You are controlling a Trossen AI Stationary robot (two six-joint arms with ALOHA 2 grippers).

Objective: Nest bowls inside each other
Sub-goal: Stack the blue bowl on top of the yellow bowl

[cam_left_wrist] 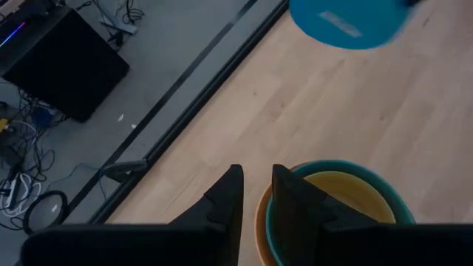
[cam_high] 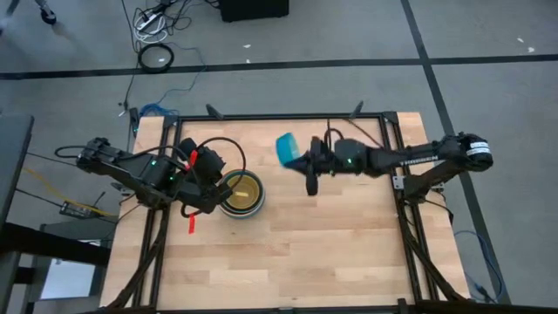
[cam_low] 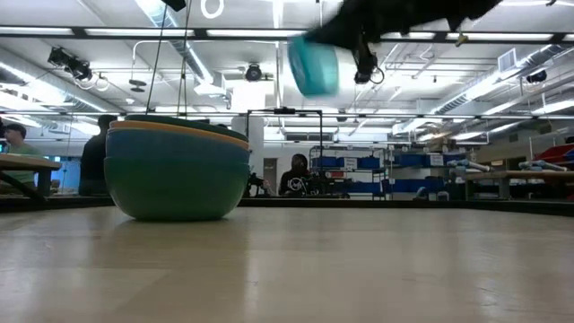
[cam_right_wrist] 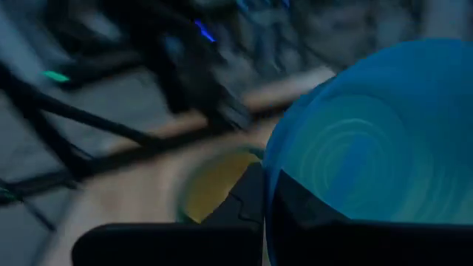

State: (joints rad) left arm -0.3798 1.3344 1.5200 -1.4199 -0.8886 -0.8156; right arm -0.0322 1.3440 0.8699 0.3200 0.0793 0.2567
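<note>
A stack of nested bowls (cam_high: 241, 194) rests on its base left of the table's middle, teal outside (cam_low: 175, 184) and yellow in the innermost bowl (cam_left_wrist: 347, 199). My left gripper (cam_left_wrist: 257, 196) hovers above the stack's left rim, part open. A cyan-blue bowl (cam_high: 287, 148) hangs high above the table (cam_low: 314, 68), right of and beyond the stack, tipped on its side. My right gripper (cam_high: 302, 159) is shut on it. My left gripper has nothing between its fingers, with the stack's rim well below them. The fingers slant down from the table's left. The stack stands upright on the table. My right gripper pinches the cyan-blue bowl's rim (cam_right_wrist: 275, 159), one finger outside the wall and one (cam_right_wrist: 303, 203) inside the hollow. The fingers come about level from the table's right. The bowl is lifted clear and tipped on its side, with its hollow toward the wrist.
A black frame (cam_high: 279, 116) runs along the table's far edge and down both sides. A red piece (cam_high: 192, 222) shows by the left arm. Bare wood (cam_high: 296, 262) lies on the near half. In the low view, people sit at desks in the room beyond.
</note>
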